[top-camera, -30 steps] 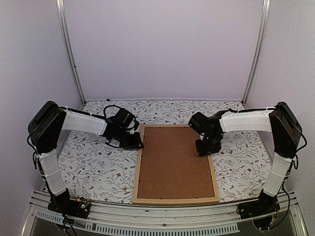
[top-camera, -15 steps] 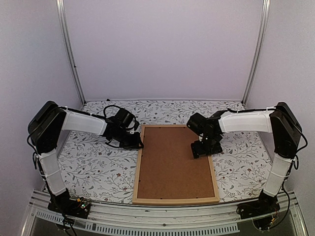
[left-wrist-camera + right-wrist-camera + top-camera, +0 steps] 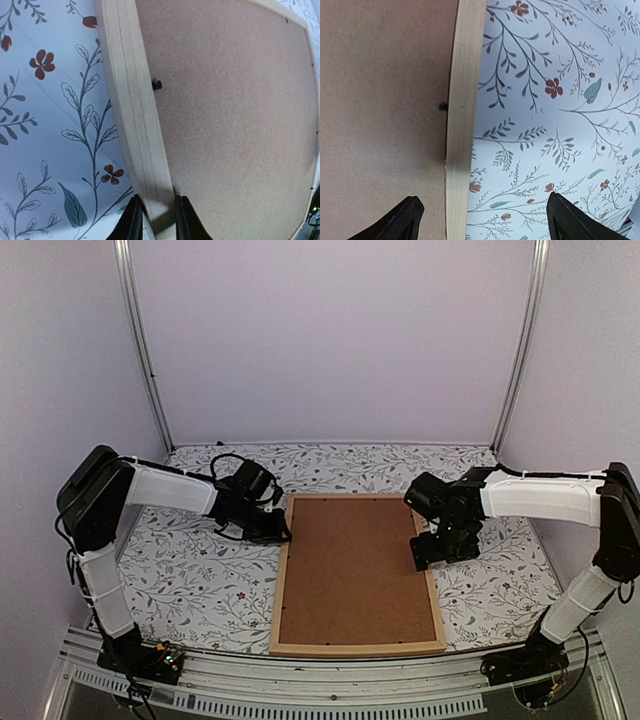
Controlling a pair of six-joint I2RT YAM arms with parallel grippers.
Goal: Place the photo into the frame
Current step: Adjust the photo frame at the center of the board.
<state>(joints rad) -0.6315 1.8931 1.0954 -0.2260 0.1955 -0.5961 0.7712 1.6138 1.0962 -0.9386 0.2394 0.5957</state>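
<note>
The light wood frame (image 3: 283, 570) lies flat, back side up, with a brown backing board (image 3: 350, 565) seated in it. The photo is hidden. My left gripper (image 3: 272, 532) is shut on the frame's left rail near the far corner; in the left wrist view the fingers (image 3: 131, 225) pinch the rail (image 3: 135, 110). My right gripper (image 3: 438, 548) is open above the frame's right rail (image 3: 462, 125). One finger (image 3: 402, 220) is over the board (image 3: 380, 100), the other over the cloth.
A floral patterned cloth (image 3: 190, 575) covers the table. Small black retaining tabs (image 3: 156, 84) (image 3: 442, 106) sit at the board's edges. Metal posts (image 3: 140, 340) stand at the back corners and a rail runs along the near edge.
My right gripper has moved right and toward the near edge, from over the board to above the right rail. The left gripper and the frame have not moved.
</note>
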